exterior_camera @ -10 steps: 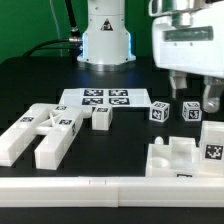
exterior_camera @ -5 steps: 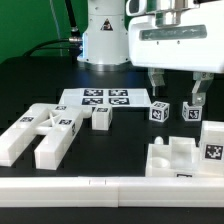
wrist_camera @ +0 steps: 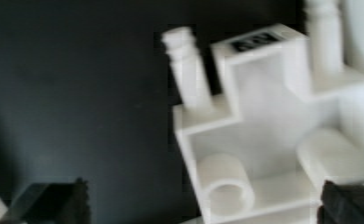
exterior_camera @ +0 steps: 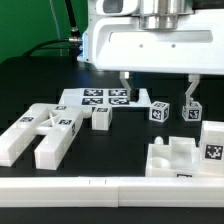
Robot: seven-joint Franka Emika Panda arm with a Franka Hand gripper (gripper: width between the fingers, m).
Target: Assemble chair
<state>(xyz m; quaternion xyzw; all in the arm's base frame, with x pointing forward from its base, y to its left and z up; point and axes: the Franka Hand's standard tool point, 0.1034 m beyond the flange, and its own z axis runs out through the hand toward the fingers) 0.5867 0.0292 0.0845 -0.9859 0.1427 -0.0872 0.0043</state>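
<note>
Shows the claw (exterior_camera: pixel 158 90) spread wide and empty at upper right of the exterior frame, above the black desk (exterior_camera: pixel 30 85). Has the chair's forked piece (exterior_camera: pixel 48 122) lower left, notched block (exterior_camera: pixel 170 158) lower right, cube (exterior_camera: pixel 160 111) right-centre beneath the claw.

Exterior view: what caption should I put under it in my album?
Open gripper hangs over a black table scattered with white chair parts, including two small cubes, beside the marker board.
</note>
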